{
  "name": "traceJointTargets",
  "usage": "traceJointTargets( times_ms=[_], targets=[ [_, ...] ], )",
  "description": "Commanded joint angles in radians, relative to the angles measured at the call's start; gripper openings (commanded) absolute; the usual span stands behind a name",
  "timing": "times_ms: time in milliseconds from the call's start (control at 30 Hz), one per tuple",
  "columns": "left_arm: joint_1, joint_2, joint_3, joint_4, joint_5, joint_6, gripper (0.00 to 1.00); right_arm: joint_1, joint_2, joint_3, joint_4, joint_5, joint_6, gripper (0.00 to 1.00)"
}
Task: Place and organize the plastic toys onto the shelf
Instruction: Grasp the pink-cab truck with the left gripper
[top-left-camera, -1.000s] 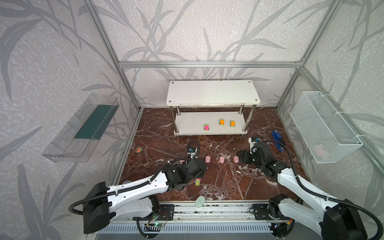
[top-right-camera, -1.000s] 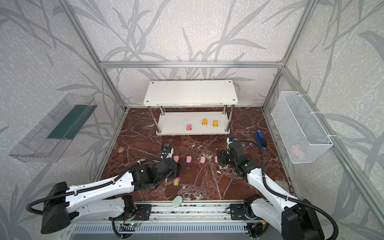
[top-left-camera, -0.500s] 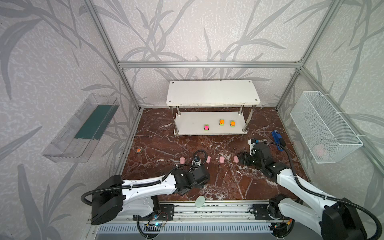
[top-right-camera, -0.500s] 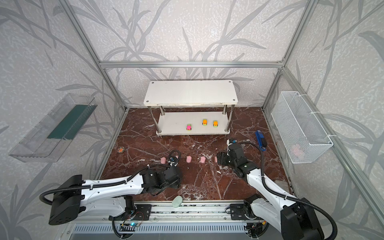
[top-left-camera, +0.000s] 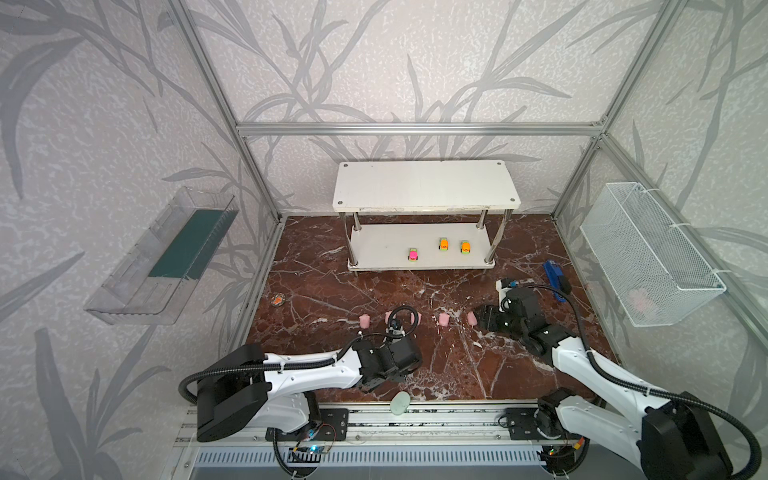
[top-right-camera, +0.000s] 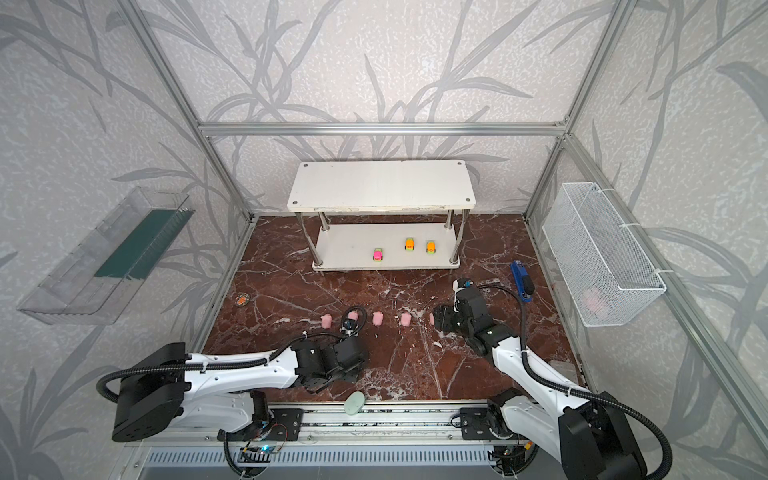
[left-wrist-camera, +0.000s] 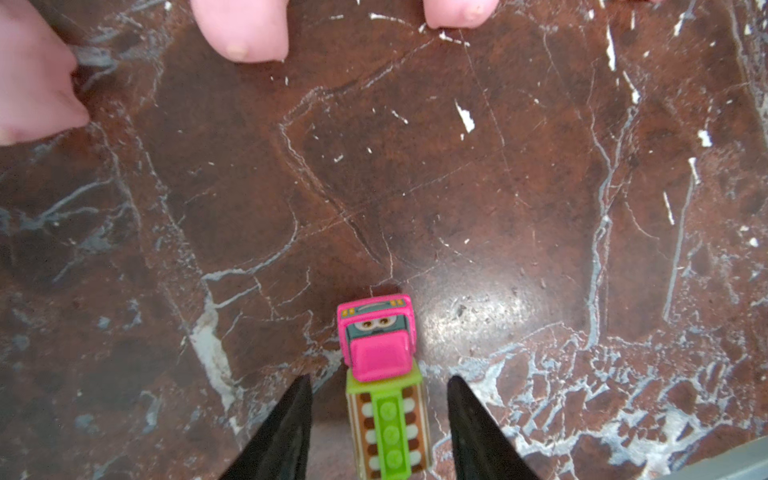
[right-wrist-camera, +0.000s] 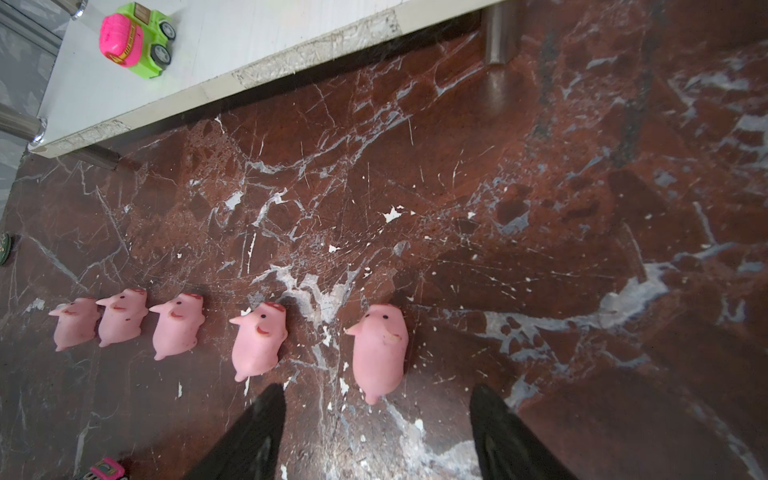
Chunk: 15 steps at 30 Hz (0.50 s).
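Observation:
A pink toy car (left-wrist-camera: 378, 361) with a green back lies on the marble floor between the fingers of my open left gripper (left-wrist-camera: 379, 377), with a gap on each side. In both top views the left wrist hides this car. Several pale-pink pigs (top-left-camera: 443, 319) stand in a row across the floor. My right gripper (right-wrist-camera: 378, 386) is open, its fingertips just short of the rightmost pig (right-wrist-camera: 380, 345). The white two-tier shelf (top-left-camera: 424, 191) stands at the back. Its lower board holds a pink car (top-left-camera: 412, 253) and two orange cars (top-left-camera: 444, 244).
A blue stapler-like object (top-left-camera: 555, 279) lies right of my right arm. A mint-green oval (top-left-camera: 400, 402) sits at the front edge, and a small round orange item (top-left-camera: 277, 299) lies near the left wall. A wire basket (top-left-camera: 648, 253) hangs on the right wall and a clear tray (top-left-camera: 162, 253) on the left wall.
My left gripper has swung from beside the pigs toward the front and come down over the pink car, and its jaws have narrowed. The right arm has hardly moved.

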Motion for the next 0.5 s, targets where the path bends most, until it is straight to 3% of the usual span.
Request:
traceJointTargets(
  times_ms=[0,467],
  targets=[
    [-0.003,0.009,-0.001,-0.005,0.0,-0.022,0.48,-0.004,0.004,-0.008,0.018,-0.011,0.006,0.71],
    [-0.003,0.027,0.006,-0.01,-0.009,-0.021,0.34,-0.004,0.011,-0.007,0.023,-0.014,0.009,0.71]
  ],
)
